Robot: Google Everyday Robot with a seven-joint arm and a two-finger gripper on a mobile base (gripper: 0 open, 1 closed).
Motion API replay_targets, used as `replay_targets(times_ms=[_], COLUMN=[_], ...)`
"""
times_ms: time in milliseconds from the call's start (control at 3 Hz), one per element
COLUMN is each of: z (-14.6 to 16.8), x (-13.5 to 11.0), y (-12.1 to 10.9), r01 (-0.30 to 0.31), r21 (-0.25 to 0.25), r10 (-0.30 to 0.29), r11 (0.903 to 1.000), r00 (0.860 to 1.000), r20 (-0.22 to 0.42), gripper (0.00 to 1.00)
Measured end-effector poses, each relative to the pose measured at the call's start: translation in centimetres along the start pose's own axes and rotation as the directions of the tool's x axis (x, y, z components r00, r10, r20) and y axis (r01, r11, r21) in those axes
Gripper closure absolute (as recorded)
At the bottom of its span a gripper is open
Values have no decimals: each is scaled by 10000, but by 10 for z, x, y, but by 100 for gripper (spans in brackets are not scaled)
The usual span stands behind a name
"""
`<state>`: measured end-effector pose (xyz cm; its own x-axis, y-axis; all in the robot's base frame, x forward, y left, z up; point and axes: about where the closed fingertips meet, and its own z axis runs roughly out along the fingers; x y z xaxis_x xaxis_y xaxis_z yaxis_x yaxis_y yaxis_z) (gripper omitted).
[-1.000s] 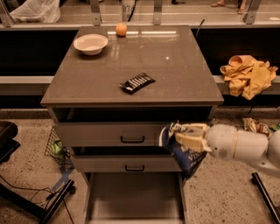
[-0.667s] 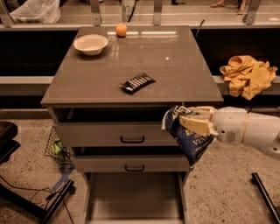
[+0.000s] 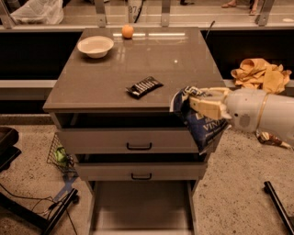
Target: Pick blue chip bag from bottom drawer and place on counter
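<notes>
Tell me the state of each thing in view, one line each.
blue chip bag: held aloft, crumpled.
gripper: shut on the bag, by the counter front-right edge.
bottom drawer: pulled open.
bowl: upright.
striped wrapper: lying flat.
yellow cloth: crumpled.

Lab-like test space: a lone drawer cabinet on speckled floor, loose cables at 7 o'clock, railing posts at 12. The gripper at 3 o'clock clasps the blue chip bag.
</notes>
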<state>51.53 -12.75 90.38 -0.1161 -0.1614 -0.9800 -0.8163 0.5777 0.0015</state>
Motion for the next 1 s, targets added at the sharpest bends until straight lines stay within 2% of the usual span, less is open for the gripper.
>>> replay_targets(times_ms=[333, 667, 1000], z=[10, 9, 13], x=[-44, -101, -122], y=[-42, -96, -162], r01=[-151, 154, -18], r21=[945, 2167, 2880], r10=[145, -139, 141], r11=[9954, 9761, 9576], r00=[9999, 9999, 9991], r20=[76, -87, -404], gripper=[100, 100, 100])
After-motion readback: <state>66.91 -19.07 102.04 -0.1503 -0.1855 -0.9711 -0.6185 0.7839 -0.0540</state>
